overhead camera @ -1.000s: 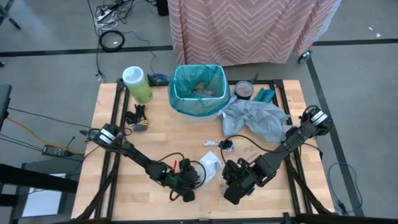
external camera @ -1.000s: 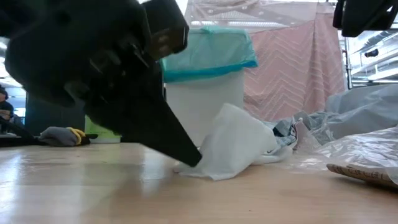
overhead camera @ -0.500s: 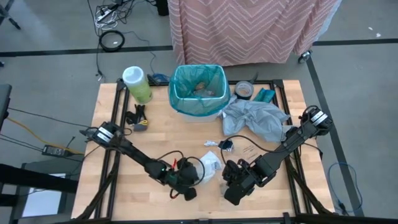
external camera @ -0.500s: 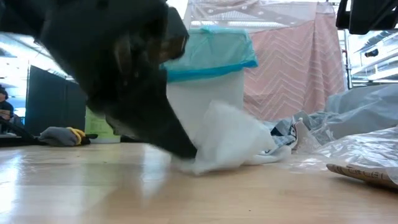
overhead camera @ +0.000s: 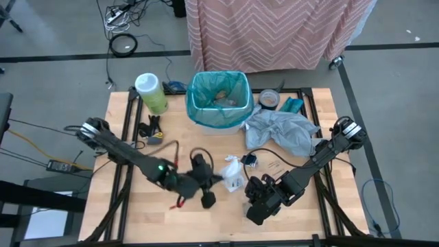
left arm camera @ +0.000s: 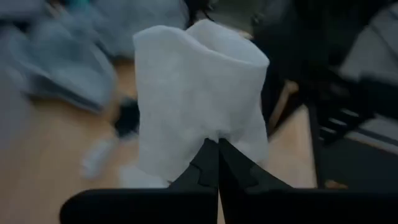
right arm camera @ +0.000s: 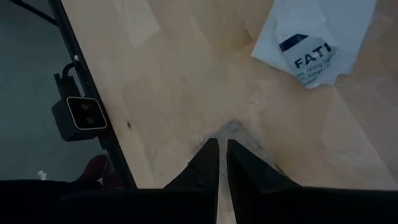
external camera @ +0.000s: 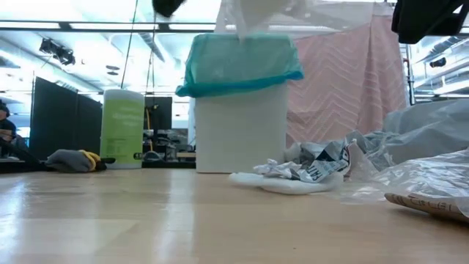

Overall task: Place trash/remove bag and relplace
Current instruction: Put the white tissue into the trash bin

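My left gripper [overhead camera: 221,175] is shut on a white paper wrapper [left arm camera: 199,93], a piece of the trash, and holds it above the table's middle. In the low view the wrapper [external camera: 256,11] shows above the bin's rim. The white bin [overhead camera: 219,101] with the teal bag [external camera: 242,62] folded over its rim stands at the far edge, with some trash inside. More trash lies on the table: a crumpled printed wrapper [external camera: 311,165] and a small dark blue scrap [overhead camera: 249,160]. My right gripper [right arm camera: 222,148] is shut over a greyish scrap on the table near the front edge. My left gripper pinches the white wrapper near one edge [left arm camera: 214,134] between its two fingers. The fingers come from the table's left, slanting a little downward. The wrapper is lifted clear of the table and curls up beyond the fingertips; one layer or several, I cannot tell.
A pale grey plastic bag [overhead camera: 281,130] lies right of the bin. A green canister [overhead camera: 151,92] stands at the far left and a tape roll [overhead camera: 269,99] at the far right. A printed white wrapper [right arm camera: 314,43] lies ahead of my right gripper.
My left gripper has shut on the white wrapper where it lay on the table, then risen quickly with it. The wrapper has come off the table and now hangs level with the bin's top; the crumpled wrapper behind it now shows.
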Controlling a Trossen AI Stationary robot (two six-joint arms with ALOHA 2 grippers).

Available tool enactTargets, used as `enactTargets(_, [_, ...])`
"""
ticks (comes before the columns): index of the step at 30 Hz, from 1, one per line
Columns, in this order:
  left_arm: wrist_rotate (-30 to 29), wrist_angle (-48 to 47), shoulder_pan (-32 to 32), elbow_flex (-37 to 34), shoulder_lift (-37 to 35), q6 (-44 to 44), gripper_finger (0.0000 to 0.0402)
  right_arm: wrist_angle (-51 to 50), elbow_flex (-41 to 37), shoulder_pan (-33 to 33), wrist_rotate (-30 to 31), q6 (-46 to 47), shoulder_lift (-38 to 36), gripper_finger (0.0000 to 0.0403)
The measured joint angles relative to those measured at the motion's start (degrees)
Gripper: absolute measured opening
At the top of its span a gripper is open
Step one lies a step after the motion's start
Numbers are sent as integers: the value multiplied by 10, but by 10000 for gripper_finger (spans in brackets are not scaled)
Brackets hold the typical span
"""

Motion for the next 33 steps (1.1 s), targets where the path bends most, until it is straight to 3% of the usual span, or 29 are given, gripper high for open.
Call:
enactTargets(6, [-49, -133, 58, 70, -65, 86, 1, 0, 0, 0, 3, 0, 0, 22])
enactTargets(14, [-57, -151, 190, 164, -96, 234, 1, 0, 0, -1, 5, 0, 0, 22])
enactTargets(23, [78, -197, 346, 197, -93, 273, 2, 2, 0, -2, 14, 1, 0, 22])
enactTargets(28, [91, -262, 383, 196, -75, 302, 4, 4, 0, -2, 15, 1, 0, 22])
enactTargets(33, [156, -247, 390, 196, -67, 347, 34, 8, 0, -2, 15, 1, 0, 22])
